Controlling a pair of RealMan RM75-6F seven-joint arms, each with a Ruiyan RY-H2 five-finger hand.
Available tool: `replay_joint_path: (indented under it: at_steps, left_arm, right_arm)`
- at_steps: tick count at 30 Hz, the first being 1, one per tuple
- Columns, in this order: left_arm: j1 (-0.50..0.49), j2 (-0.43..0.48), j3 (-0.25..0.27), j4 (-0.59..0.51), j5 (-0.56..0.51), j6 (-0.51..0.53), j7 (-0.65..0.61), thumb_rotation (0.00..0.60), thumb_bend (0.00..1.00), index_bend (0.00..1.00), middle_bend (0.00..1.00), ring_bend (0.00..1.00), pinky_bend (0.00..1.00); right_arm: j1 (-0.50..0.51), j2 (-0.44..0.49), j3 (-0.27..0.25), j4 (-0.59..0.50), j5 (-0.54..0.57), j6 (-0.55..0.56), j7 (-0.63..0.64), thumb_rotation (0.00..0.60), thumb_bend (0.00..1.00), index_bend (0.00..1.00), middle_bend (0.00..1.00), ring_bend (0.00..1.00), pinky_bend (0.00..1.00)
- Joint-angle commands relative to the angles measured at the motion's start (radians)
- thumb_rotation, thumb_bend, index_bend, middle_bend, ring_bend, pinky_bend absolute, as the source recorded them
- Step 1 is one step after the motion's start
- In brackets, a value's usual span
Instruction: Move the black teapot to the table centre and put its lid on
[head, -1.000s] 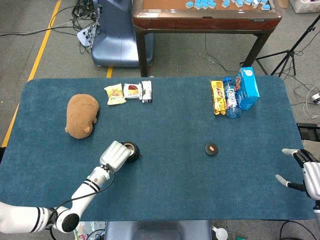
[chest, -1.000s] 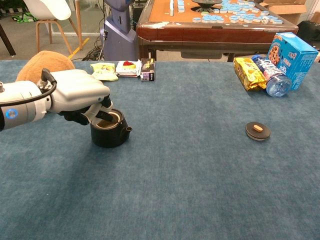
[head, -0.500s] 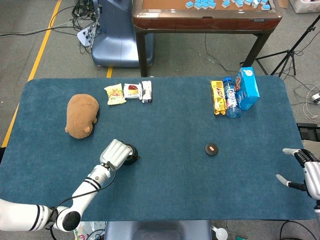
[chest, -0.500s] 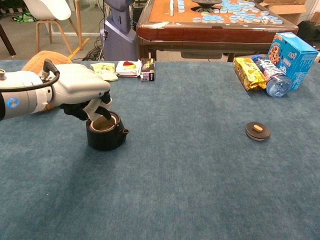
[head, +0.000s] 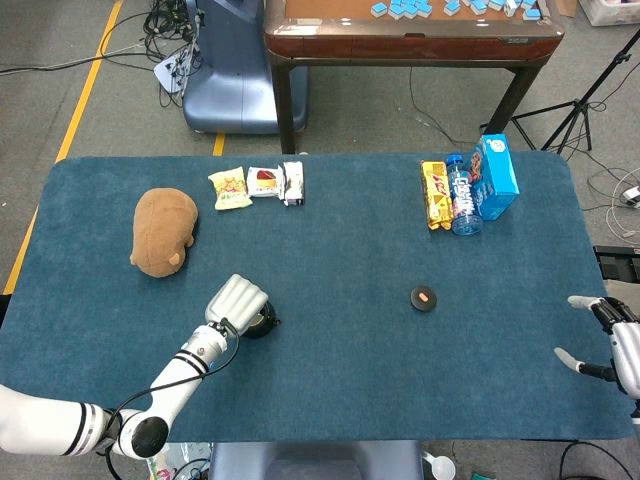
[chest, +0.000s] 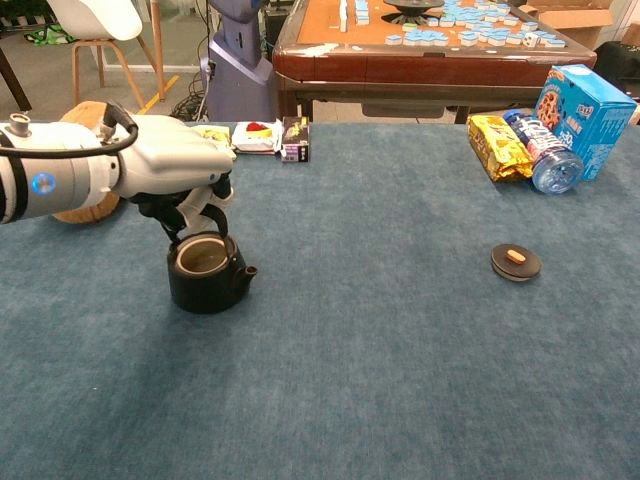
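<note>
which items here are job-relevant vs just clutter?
Job:
black teapot, open-topped, held at the handle by the left hand
lid, lying apart on the right side of the table

Clutter:
brown plush toy
three snack packets
yellow snack bag
water bottle
blue box

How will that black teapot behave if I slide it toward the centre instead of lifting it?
The black teapot looks squat and wide-based, so it probably won't tip. It appears rigid and likely heavy for its size. The blue cloth table may drag on it, so expect jerky sliding. The left hand grips only at its handle, so it may swivel, swinging its short spout.
</note>
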Motion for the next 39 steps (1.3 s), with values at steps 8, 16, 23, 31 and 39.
replay_joint_path:
  at_steps: [8,16,23,31,39]
  left_arm:
    - [-0.04,0.01,-0.007,-0.02,-0.047,0.009,0.0,0.6,0.92,0.68,0.78,0.48,0.68]
    - [-0.08,0.009,-0.018,-0.004,-0.093,-0.011,-0.013,0.6,0.92,0.68,0.78,0.48,0.68]
    - [-0.129,-0.001,-0.032,0.012,-0.141,-0.028,-0.007,0.6,0.92,0.68,0.78,0.48,0.68]
    - [-0.194,-0.024,-0.05,0.045,-0.201,-0.059,-0.004,0.6,0.92,0.68,0.78,0.48,0.68]
    - [-0.252,-0.042,-0.073,0.071,-0.25,-0.076,-0.015,0.6,0.92,0.68,0.78,0.48,0.68]
  right_arm:
    - [0.001,0.001,0.0,0.002,0.0,-0.002,0.005,0.6,0.0,0.3,0.33,0.23,0.43]
    - [0.003,0.003,0.001,0.003,0.004,-0.009,0.01,0.6,0.0,0.29,0.33,0.23,0.43]
    - [0.008,0.006,0.003,0.006,0.009,-0.019,0.018,0.6,0.0,0.3,0.33,0.23,0.43]
    - [0.009,0.01,0.001,0.012,0.007,-0.024,0.033,0.6,0.0,0.3,0.33,0.23,0.43]
    - [0.015,0.015,0.001,0.019,0.008,-0.037,0.051,0.6,0.0,0.3,0.33,0.23,0.43]
